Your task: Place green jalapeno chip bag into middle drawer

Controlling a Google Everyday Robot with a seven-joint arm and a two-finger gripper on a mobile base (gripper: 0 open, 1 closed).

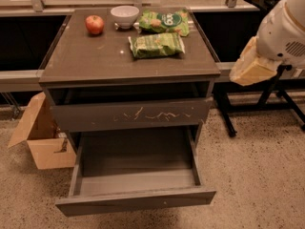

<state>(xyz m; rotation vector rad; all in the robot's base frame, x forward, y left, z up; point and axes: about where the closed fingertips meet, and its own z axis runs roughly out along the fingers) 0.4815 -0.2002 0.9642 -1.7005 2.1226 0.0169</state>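
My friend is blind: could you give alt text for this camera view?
A light-green chip bag lies on a dark cabinet whose middle drawer stands open below. A robot arm shows at the right; its gripper is in view.

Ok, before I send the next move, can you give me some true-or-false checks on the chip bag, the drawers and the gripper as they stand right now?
1. The green jalapeno chip bag lies on the cabinet top. True.
2. The middle drawer is shut. False: it stands pulled out.
3. The apple sits inside the white bowl. False: it stands on the cabinet top beside the white bowl, apart from it.
4. The scratched drawer front is closed. True.
5. The gripper holds the bag. False: the gripper is at the right edge, away from the bag.
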